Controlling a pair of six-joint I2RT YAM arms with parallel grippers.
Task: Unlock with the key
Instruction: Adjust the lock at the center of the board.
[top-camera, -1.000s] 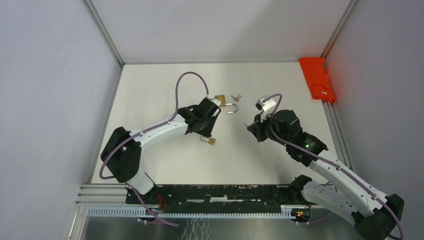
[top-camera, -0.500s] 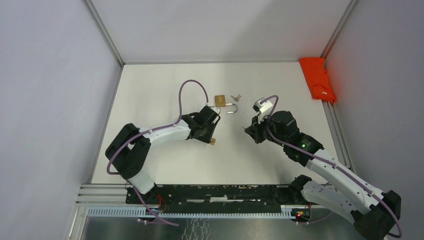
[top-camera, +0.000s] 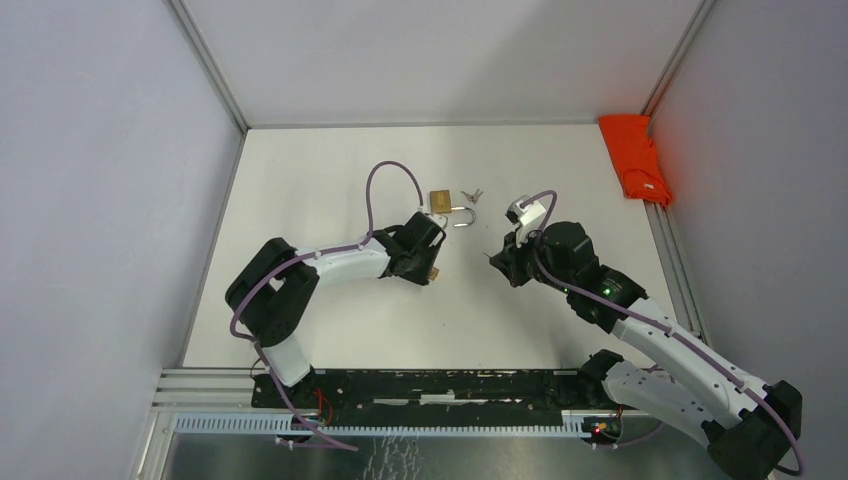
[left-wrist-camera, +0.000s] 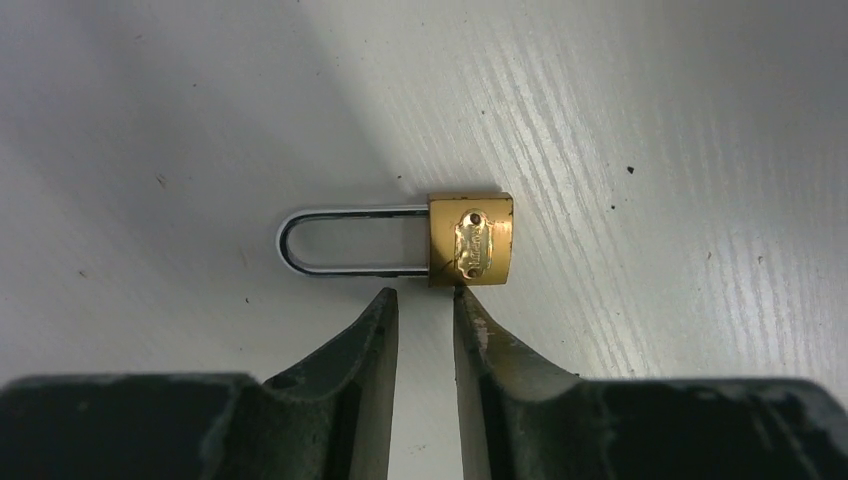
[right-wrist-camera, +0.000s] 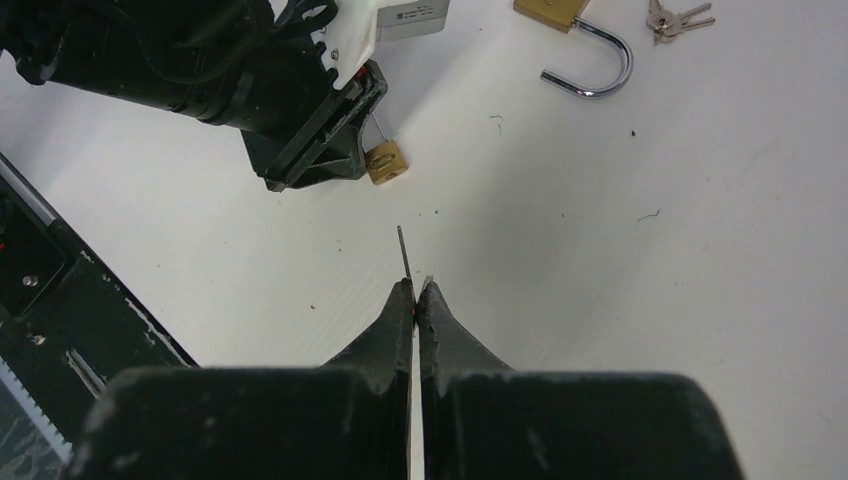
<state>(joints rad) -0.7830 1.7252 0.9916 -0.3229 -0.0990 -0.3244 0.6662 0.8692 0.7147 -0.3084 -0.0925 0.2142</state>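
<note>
The small padlock (left-wrist-camera: 470, 240) lies flat on the white table (left-wrist-camera: 650, 120), just past the tips of the left gripper (left-wrist-camera: 423, 300). Its gold body is right in front of the right-hand finger. Its steel loop (left-wrist-camera: 350, 211) points off to the left and is pushed shut. The left gripper's two fingers have a thin gap between them and hold nothing.

The right gripper (right-wrist-camera: 416, 288) is pinched tight on the key (right-wrist-camera: 402, 250). Only a thin bit of the key sticks out past the tips. From this hand, the small padlock sits ahead and a little to the left, well apart from the key.

The lock looks hard and smooth, and likely heavy for something so little. It could slide on the table when pushed. The best place to hold it looks like the flat sides of the gold body, so the end with the keyhole stays free. The key is thin and stiff, and it might twist in the fingers if it goes in crooked.

There is a raised mark on the gold body, but it is too blurry to read.

Farther ahead of the right gripper lie a big padlock (right-wrist-camera: 575, 40) with its loop open and a bunch of keys (right-wrist-camera: 680, 18).
</note>
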